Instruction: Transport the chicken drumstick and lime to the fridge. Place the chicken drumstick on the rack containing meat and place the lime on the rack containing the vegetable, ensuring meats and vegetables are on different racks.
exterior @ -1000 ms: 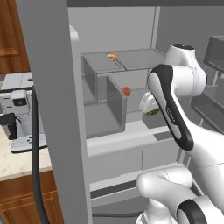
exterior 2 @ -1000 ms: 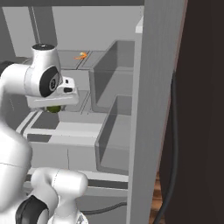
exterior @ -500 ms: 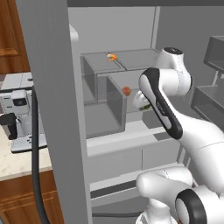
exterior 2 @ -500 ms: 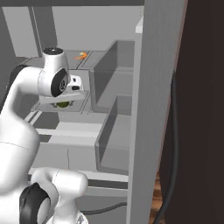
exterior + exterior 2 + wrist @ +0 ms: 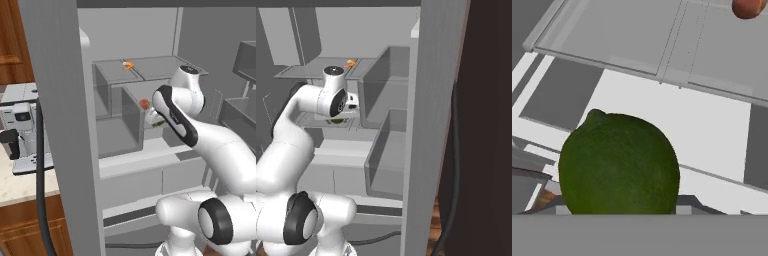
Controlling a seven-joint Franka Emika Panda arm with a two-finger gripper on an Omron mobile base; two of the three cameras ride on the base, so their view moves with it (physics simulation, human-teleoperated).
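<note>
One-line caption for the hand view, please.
Lime held at the gripper, above a translucent fridge shelf with the red-orange vegetable beyond.

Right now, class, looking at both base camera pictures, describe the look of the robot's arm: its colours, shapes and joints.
The arm is glossy white, built of thick rounded tube-like segments. Dark grey to black bands and round caps mark its joints, one large dark disc low on the body and a small dark cap on top of the upper joint. A dark face with small markings sits near the wrist in the right base view. No loose cables run along it.
</note>
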